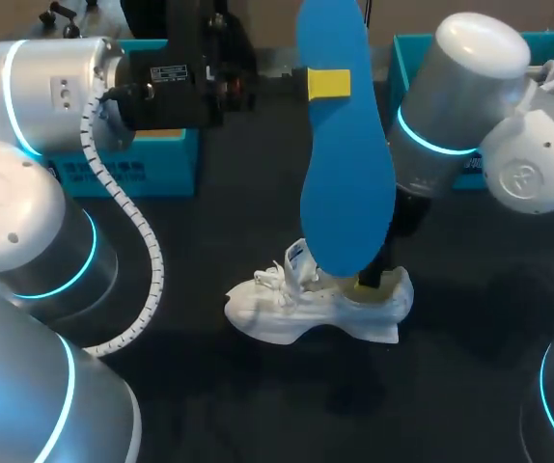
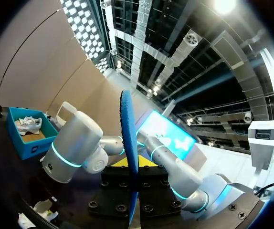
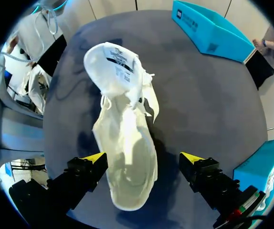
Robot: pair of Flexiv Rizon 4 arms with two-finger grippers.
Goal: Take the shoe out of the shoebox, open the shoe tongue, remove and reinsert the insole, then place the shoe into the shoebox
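Holds blue insole aloft above white shoe, clamped in left gripper. Straddles shoe's heel at centre of table with right gripper, fingers spread, not gripping. Risks pushing unpinned shoe sideways or buckling insole against tongue on reinsertion.

Left hand raised, clamped; right hand low, splayed.

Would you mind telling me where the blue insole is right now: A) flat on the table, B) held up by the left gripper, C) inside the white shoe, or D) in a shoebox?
B: the left gripper grips the blue insole in the air, above the white shoe.
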